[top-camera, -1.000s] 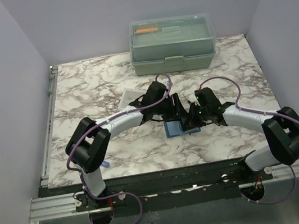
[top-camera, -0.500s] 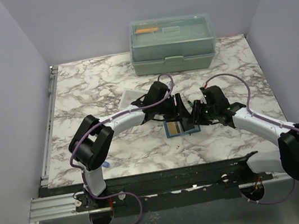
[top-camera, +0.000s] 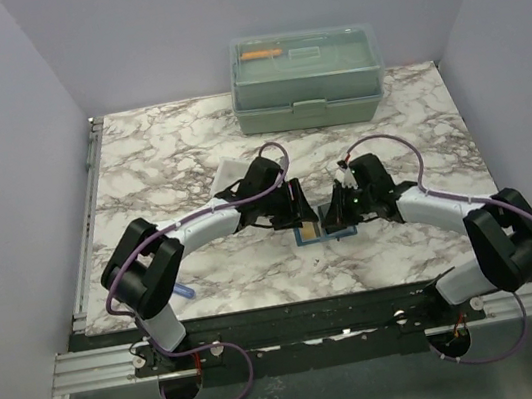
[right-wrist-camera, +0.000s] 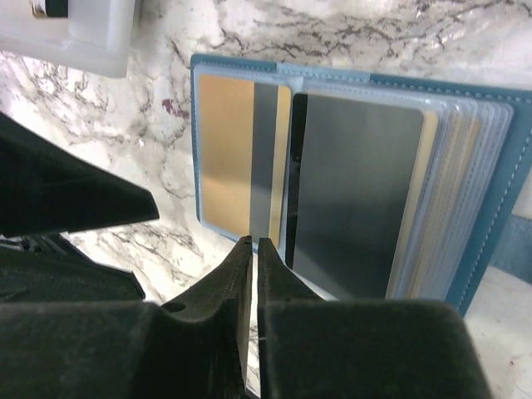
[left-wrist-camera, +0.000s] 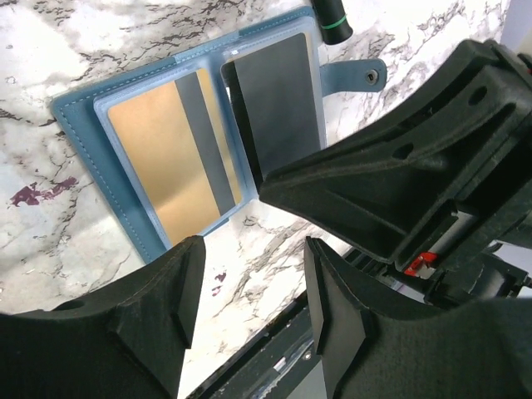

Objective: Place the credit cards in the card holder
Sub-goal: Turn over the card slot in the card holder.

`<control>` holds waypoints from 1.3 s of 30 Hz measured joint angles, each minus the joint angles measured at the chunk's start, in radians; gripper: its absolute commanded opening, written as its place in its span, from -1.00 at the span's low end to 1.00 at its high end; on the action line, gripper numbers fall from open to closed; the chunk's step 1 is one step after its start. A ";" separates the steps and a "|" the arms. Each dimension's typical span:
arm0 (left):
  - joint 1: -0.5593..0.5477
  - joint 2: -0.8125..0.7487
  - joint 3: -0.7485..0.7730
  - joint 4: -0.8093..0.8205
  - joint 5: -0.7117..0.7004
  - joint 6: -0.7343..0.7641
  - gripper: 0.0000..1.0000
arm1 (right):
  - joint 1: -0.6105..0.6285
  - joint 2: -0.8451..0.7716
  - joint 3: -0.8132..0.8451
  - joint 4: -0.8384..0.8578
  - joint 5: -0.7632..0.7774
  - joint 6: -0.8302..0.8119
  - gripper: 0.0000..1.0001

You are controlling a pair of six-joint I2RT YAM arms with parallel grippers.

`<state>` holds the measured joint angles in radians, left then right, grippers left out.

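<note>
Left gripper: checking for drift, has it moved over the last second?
Yes. The left gripper slid left and slightly nearer, away from the green box.

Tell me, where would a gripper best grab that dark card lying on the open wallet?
Probably by the short edge of the dark card nearest the right gripper, coming in low from that side. It lies flat on the open card holder, so only a thin edge can be pinched.

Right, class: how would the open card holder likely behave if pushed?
The card holder lies flat and thin on the smooth marble table, so it would probably slide, not tip. Its fanned clear sleeves look floppy and may lift.
</note>
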<state>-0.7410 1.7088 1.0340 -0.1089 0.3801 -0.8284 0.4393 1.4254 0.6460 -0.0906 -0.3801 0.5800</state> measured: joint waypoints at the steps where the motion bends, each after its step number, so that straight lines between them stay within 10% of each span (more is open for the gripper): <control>1: 0.000 0.000 -0.001 -0.002 -0.003 0.000 0.08 | 0.000 0.011 0.003 0.008 0.000 0.001 -0.85; 39: 0.007 0.088 0.002 -0.005 -0.007 0.007 0.22 | 0.000 0.163 0.033 0.093 0.025 0.033 -0.99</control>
<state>-0.7341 1.7966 1.0359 -0.1135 0.3729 -0.8215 0.4397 1.5887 0.6788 0.0025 -0.3550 0.6128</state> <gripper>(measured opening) 0.601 0.005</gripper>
